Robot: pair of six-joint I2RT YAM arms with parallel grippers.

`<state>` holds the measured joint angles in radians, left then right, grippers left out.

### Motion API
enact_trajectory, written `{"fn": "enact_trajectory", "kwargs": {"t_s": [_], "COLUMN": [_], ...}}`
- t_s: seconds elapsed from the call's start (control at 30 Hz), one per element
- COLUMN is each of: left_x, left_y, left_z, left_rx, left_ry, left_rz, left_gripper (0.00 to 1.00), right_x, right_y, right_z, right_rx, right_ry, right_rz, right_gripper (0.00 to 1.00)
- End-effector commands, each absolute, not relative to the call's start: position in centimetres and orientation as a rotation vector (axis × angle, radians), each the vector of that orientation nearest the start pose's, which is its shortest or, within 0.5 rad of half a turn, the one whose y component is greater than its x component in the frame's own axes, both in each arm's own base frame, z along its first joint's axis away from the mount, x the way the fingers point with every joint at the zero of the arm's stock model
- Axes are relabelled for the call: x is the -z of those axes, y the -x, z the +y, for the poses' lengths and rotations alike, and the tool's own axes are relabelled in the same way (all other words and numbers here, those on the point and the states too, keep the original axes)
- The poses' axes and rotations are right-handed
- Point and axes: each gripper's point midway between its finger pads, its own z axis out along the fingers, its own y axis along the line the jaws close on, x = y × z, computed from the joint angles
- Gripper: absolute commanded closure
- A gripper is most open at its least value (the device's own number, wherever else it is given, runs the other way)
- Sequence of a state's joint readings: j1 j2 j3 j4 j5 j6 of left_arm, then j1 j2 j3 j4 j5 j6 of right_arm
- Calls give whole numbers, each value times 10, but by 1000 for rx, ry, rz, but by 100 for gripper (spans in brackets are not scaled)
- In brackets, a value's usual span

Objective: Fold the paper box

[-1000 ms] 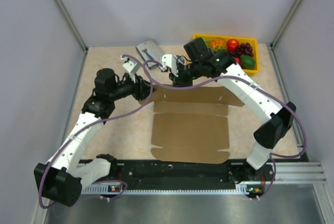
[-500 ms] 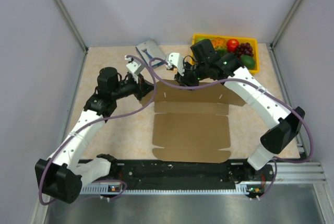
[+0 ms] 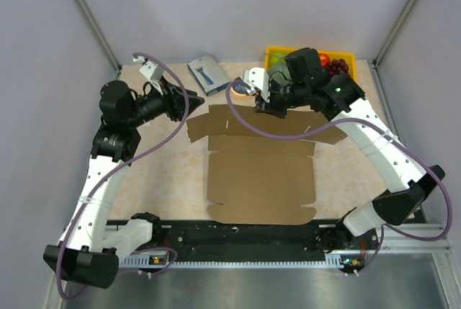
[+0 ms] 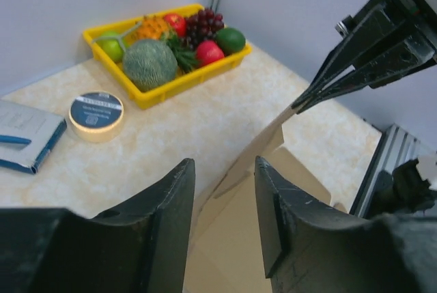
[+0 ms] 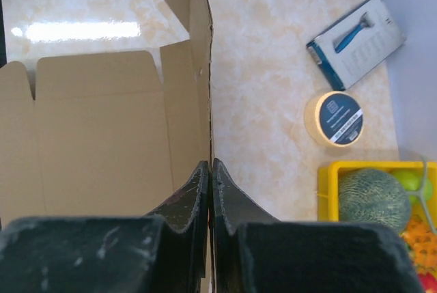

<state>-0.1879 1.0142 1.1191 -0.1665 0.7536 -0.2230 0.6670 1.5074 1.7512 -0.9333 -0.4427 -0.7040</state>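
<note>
Brown paper box — flat sheet, far panel upright

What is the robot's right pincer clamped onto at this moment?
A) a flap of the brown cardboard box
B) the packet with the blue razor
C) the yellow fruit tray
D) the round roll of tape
A: in the right wrist view, the right pincer is shut tight on the thin edge of a raised flap of the paper box.
</note>
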Motion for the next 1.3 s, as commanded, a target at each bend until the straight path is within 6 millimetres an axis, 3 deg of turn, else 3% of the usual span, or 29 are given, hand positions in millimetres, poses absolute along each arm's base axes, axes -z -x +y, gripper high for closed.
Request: {"fn": "enact_trajectory", "kwargs": {"t_s": [0.0,0.07,0.1,0.13,0.2,0.3,0.43,0.7,0.87,1.0,1.13,1.17,1.27], "left_x": [-418,-428,-423,-420,-419,-421,-426,-436,-447,-451,-458,-459,-461], "left_y": [-290,-290,-294,-280,-275,-265,-264,-281,-288,-294,-294,-291,-292], "left_z": [-173,-179,-189,-198,-215,-231,-234,-248,-252,-254,-257,-259,-260], "left_rx": [962,1002,1054,1142,1184,1154,1148,1072,1035,1025,1006,1016,1008], "left_ry": [-562,-633,-704,-814,-921,-1015,-1037,-1016,-1008,-1008,-1029,-1050,-1064], "left_rz": [1494,1458,1450,1428,1385,1294,1244,1237,1195,1176,1124,1110,1092], "left_gripper": [58,64,66,67,67,66,65,50,51,64,85,97,100], "right_x": [-386,-392,-398,-401,-409,-419,-429,-441,-449,-450,-449,-450,-450], "right_y": [-259,-257,-256,-256,-258,-263,-272,-276,-274,-270,-270,-268,-270], "right_z": [276,276,276,276,278,283,287,302,306,308,308,308,306], "right_rx": [-531,-527,-521,-520,-522,-533,-527,-606,-632,-650,-649,-653,-642], "right_ry": [1580,1591,1586,1585,1571,1543,1505,1476,1470,1486,1491,1494,1478], "right_rz": [1299,1274,1261,1251,1241,1245,1261,1253,1215,1185,1178,1165,1187], "right_gripper": [100,100,100,100,100,100,100,100,100,100,100,100,100]}}
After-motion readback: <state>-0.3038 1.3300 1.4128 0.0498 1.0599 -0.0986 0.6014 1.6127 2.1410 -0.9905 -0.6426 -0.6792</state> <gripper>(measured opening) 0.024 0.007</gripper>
